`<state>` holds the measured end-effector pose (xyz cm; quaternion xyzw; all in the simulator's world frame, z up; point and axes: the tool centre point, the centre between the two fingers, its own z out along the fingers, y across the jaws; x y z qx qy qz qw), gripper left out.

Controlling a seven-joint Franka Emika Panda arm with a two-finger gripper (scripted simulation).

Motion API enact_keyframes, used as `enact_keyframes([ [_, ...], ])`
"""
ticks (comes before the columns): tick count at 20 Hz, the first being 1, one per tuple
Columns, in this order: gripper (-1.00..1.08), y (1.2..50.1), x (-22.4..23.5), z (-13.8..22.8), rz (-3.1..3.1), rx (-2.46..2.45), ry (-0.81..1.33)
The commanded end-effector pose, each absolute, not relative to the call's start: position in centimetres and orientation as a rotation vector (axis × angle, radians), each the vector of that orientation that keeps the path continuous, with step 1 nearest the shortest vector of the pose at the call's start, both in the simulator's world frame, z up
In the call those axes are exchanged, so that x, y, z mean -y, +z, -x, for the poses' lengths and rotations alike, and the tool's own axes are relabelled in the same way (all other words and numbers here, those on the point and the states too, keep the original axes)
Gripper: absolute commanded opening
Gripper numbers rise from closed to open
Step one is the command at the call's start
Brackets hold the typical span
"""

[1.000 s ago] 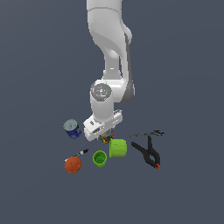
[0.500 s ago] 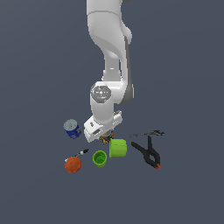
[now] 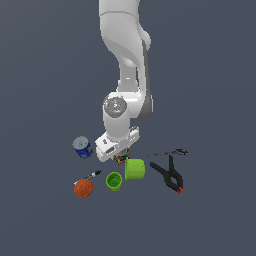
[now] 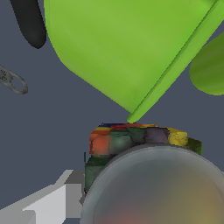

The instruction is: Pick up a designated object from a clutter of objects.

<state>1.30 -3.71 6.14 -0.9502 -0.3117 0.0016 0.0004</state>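
The multicoloured can (image 3: 120, 159) stands under my hand, mostly hidden by it in the exterior view. In the wrist view its silvery-grey top and its red, yellow, orange and blue speckled label (image 4: 131, 139) fill the near part of the frame. My gripper (image 3: 119, 156) is down around the can, and one grey finger (image 4: 57, 201) lies against its side. The jaws look shut on the can. The can still rests on the floor, right next to a green cup lying on its side (image 3: 135, 169).
That lying green cup (image 4: 122, 48) is very close to the can. A second green cup (image 3: 114, 181) stands upright. A blue can (image 3: 82, 148), an orange ball (image 3: 83, 188), a small marker (image 3: 92, 174), a black clamp (image 3: 170, 175) and a thin tool (image 3: 167, 152) lie around.
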Motion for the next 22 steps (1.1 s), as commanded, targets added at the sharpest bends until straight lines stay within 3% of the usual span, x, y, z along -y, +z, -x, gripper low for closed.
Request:
enact_keyframes([
  [1,-1.0,6.9,3.8,-1.6,2.986,0.979,-0.001],
  [10,-1.0,12.1,4.5,-2.8,2.985,0.98,-0.001],
  [22,-1.0,23.8,6.1,-5.7,2.985,0.98,-0.001],
])
